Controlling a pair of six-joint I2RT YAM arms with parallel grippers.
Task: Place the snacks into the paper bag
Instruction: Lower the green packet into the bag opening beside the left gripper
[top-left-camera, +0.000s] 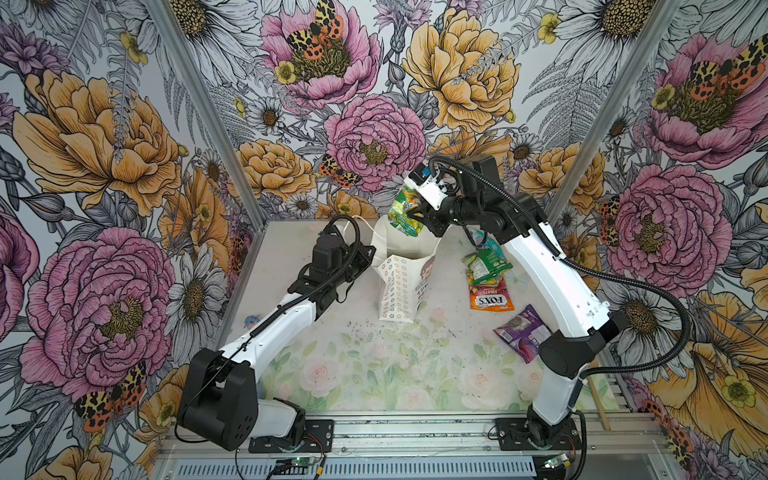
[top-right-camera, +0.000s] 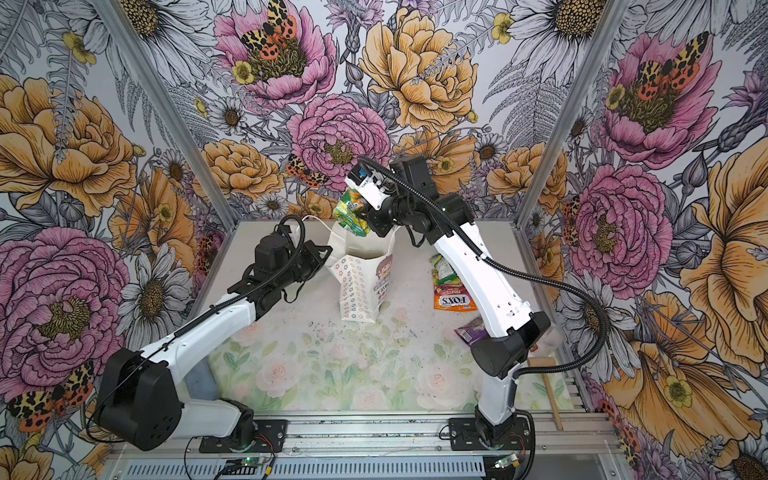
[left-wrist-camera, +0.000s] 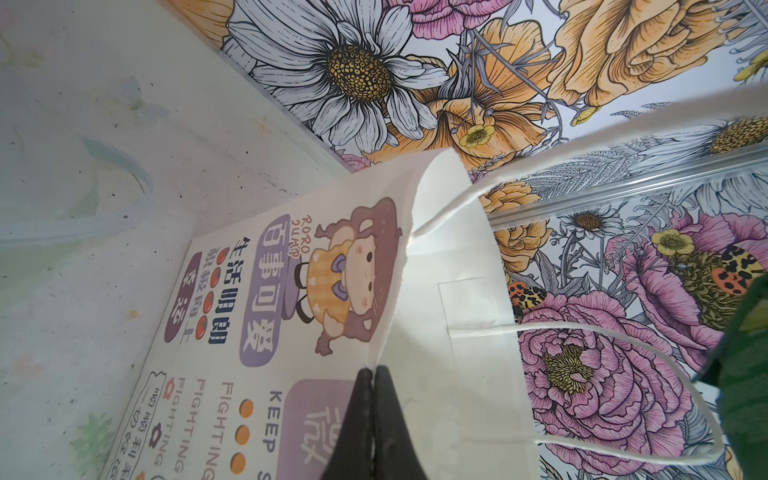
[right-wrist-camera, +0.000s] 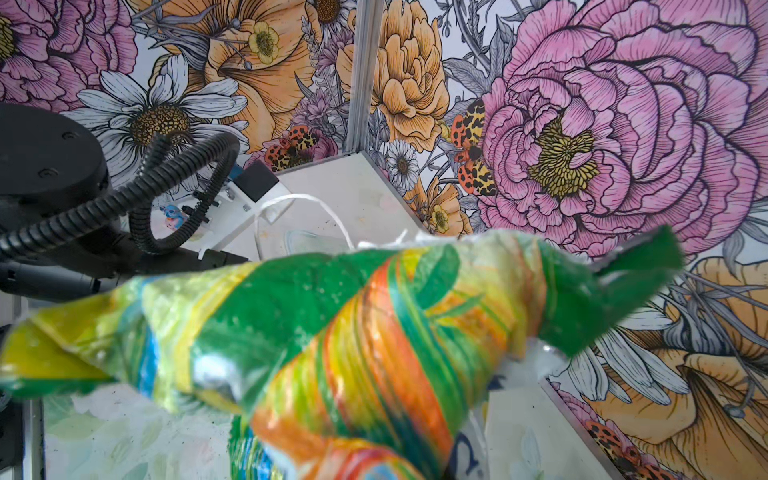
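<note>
Paper bag is standing upright around the middle of the worktop, a bit toward the far side, mouth open. The left claw has its tips squeezed together on the bag's top rim at the left edge; the left wrist view shows the paper pinched right between them.

The right claw is up in the air over the far side of the bag's mouth, clamped tight on a crinkly green packet with yellow and orange streaks. The packet hangs just above the opening, not inside. In the right wrist view it fills most of the picture and is pretty blurry, so I can't read any print on it.

Four snacks lie loose on the worktop to the right of the bag: a teal packet farthest back, partly under the right arm, then a yellow-green packet, an orange FOX'S packet, and nearest, a purple packet.
</note>
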